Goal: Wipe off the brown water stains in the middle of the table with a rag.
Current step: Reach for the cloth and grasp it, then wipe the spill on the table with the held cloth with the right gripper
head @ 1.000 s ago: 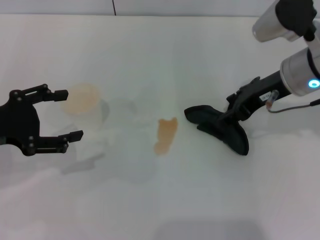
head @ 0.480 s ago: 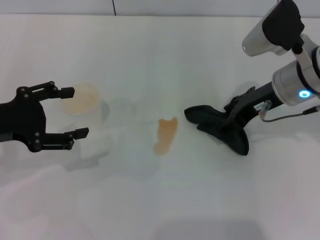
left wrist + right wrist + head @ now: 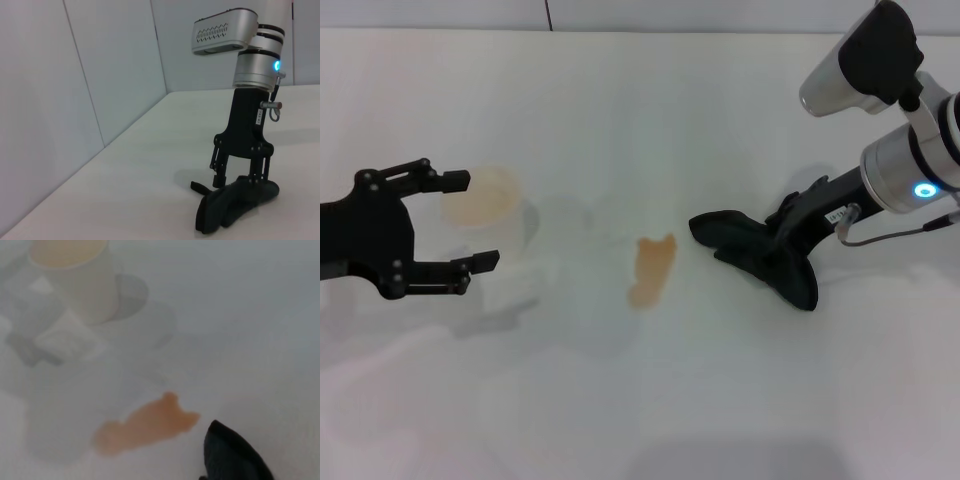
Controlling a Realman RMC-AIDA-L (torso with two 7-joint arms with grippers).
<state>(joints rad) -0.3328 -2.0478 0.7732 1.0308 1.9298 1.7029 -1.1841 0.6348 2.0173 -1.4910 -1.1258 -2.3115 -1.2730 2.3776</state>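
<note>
Fingers of the right gripper (image 3: pixel 782 240) straddle, still open, the black rag (image 3: pixel 760 255) lying on the white table (image 3: pixel 720 400); its leading tip sits just beside the brown water stains (image 3: pixel 651 270), not yet touching. Over the last second the rag has barely shifted, so wiping hasn't begun. The left gripper (image 3: pixel 460 222), jaws wide, has crept nearer the translucent cup (image 3: pixel 488 208).

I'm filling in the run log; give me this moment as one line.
right gripper: down on rag, beside stain | brown water stains: unwiped | left gripper: open, near cup | table
</note>
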